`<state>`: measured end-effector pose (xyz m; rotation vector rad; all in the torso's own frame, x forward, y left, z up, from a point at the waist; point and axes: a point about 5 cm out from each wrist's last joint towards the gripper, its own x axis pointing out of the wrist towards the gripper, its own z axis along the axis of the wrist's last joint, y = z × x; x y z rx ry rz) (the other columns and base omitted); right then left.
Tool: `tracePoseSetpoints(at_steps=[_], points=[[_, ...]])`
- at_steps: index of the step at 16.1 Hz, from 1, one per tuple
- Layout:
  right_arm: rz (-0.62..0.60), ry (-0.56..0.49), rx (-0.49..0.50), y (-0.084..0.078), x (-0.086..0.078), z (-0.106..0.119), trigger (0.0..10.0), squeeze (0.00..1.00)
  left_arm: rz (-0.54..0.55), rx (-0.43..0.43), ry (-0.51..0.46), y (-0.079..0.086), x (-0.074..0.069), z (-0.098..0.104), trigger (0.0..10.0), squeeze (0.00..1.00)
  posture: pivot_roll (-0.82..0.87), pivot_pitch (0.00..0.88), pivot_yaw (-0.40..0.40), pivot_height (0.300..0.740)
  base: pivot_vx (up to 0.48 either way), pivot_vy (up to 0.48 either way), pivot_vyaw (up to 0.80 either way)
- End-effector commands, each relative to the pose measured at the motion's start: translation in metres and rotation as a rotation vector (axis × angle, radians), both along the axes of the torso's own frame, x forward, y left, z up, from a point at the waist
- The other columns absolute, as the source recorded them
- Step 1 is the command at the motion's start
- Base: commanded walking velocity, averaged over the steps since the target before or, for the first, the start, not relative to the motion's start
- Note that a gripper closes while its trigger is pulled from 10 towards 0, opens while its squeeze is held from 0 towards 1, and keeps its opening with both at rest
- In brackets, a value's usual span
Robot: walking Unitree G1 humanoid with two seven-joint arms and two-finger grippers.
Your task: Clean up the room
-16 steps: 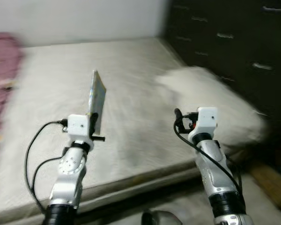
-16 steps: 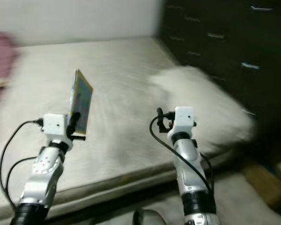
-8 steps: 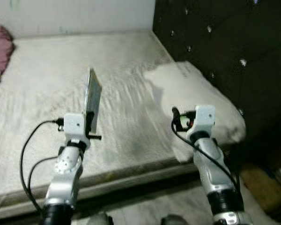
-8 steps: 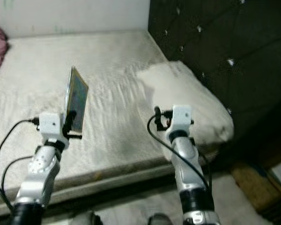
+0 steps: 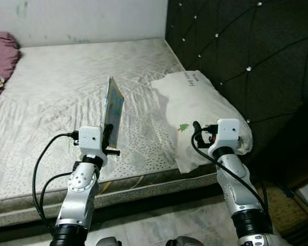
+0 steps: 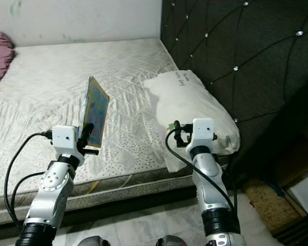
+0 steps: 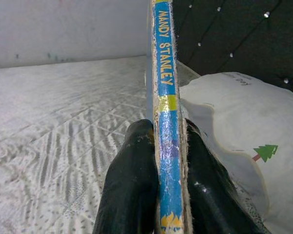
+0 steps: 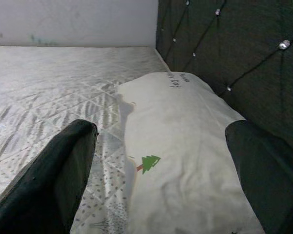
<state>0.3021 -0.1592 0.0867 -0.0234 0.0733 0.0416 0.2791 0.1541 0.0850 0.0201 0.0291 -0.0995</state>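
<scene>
The robot has been turning toward the headboard (image 5: 246, 46), bringing the pillow (image 5: 200, 110) close. The left end effector (image 7: 158, 161) is clamping a thin book (image 5: 113, 107) upright over the bed (image 5: 51, 92); the right end effector (image 8: 161, 165) is gaping wide (nothing held).

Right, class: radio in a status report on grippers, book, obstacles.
Left gripper shut on book, upright above mattress. Right gripper open, facing pillow.

pillow (image 5: 199, 110) on mattress (image 5: 56, 92) right side, against headboard (image 5: 246, 51), blanket (image 5: 1, 56) far left
</scene>
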Motion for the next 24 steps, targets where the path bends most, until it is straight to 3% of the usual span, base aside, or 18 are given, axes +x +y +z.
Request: tracePoseSetpoints(at_steps=[1,24], points=[[0.007,-0.016,-0.002,0.0016,0.0034,0.0044,10.0,0.0,-0.005,-0.001,-0.07,0.0018,0.0022,0.0145,10.0,0.0,-0.03,0.0,-0.015,0.74,0.0,0.0,0.0],[0.022,-0.012,-0.023,0.0036,-0.0011,0.001,10.0,0.0,-0.035,-0.006,-0.067,-0.0026,0.0028,0.0148,10.0,0.0,-0.04,0.0,-0.014,0.74,0.304,0.0,0.0]])
